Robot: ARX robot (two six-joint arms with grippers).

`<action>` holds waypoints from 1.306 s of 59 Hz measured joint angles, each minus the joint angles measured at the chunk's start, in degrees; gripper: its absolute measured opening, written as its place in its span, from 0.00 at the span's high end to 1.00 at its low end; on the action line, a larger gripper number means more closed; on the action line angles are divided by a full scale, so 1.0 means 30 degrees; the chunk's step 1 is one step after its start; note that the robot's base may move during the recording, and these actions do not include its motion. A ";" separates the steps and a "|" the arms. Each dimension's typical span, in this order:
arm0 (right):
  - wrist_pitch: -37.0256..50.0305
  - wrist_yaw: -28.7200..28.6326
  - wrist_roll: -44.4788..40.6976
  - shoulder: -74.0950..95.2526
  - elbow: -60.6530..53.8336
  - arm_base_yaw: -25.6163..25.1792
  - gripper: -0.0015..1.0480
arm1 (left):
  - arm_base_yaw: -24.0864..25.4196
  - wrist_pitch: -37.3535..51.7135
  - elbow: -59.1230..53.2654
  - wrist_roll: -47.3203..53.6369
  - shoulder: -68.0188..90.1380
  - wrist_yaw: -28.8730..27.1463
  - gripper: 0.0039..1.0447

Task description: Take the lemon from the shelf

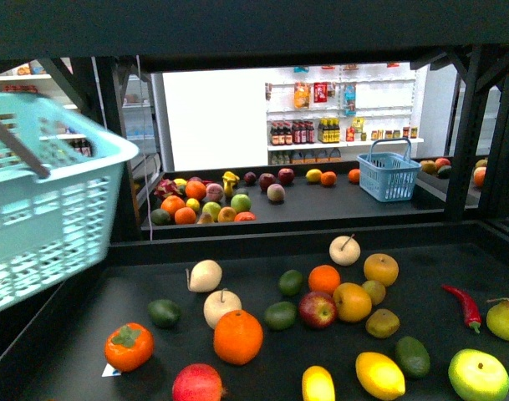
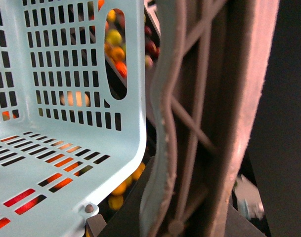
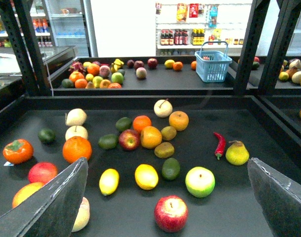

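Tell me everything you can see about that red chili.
The chili is a slim, glossy red pod, slightly curved and tapering to a point. It lies flat toward the right side of the black shelf, close beside a yellow-green pear, apparently not touching it. Nothing grips it.

**Front view:** body-mounted, facing forward and slightly down across the shelf (image 1: 421, 284) from its near edge. A light blue basket (image 1: 45, 209) sits close to the lens and blocks the left side.

**Right wrist view:** set higher above the near edge and facing the same way. The spread fingers (image 3: 56, 202) of the right pincer (image 3: 166, 163) are nearest the lens.

**Shared field:** these two views share the deck, the red chilli (image 1: 463, 305) (image 3: 219, 144) toward its right edge, and the small blue basket (image 1: 389, 175) (image 3: 213, 63) beyond its far edge.

**Left wrist view:** almost against the light blue basket (image 2: 66, 148). The blurred fruit seen through its slots is probably on the same deck.
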 joint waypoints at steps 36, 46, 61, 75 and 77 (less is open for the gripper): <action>0.0000 0.0007 -0.0007 0.0000 0.0000 0.0000 0.07 | -0.8816 0.0481 -0.0911 0.3934 0.4211 0.0321 0.86; 0.0000 0.0007 -0.0007 0.0000 0.0000 0.0000 0.07 | -0.9384 0.0408 -0.0364 0.4750 0.5238 0.0262 0.86; 0.0000 0.0007 -0.0007 0.0000 0.0000 0.0000 0.07 | -0.9704 0.0291 0.0583 0.5894 0.6237 0.0117 0.86; 0.0000 0.0007 -0.0007 0.0000 0.0000 0.0000 0.07 | -1.0163 -0.0022 0.1086 0.6615 0.6652 0.0189 0.86; 0.0000 0.0007 -0.0007 0.0000 0.0000 0.0000 0.07 | -1.0178 -0.0022 0.1093 0.6681 0.6659 0.0189 0.86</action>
